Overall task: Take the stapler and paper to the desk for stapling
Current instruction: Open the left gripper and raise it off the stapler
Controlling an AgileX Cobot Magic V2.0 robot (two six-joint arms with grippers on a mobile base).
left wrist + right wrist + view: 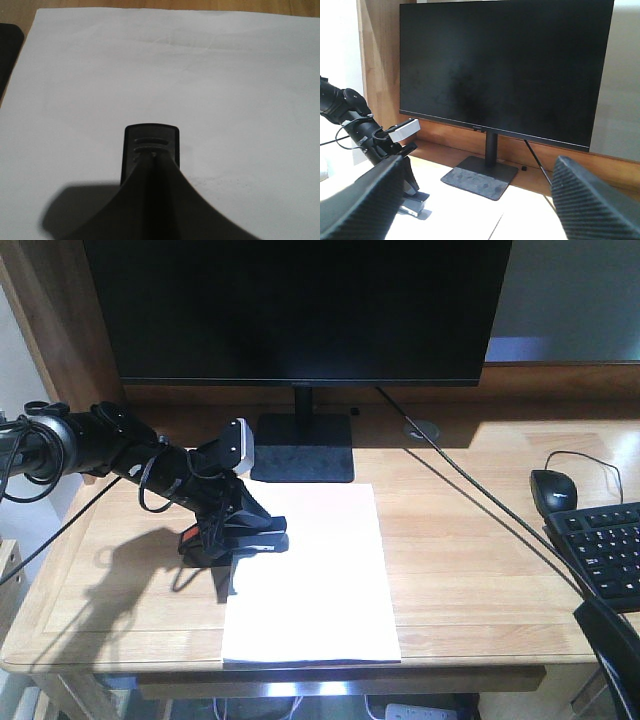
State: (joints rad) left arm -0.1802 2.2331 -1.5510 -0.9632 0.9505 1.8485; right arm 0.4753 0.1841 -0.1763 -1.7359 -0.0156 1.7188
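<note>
Now the left tool (232, 530) is pressed down on the stapler (250, 537) at the paper's (320, 580) left edge; the right tool (475, 200) stands apart, holding nothing.

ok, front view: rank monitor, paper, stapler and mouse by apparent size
1. Monitor, largest by far.
2. Paper, the white sheet on the desk.
3. Stapler, though the left gripper covers part of it.
4. Mouse. It looks close to the stapler, so the last two places are uncertain.
</note>
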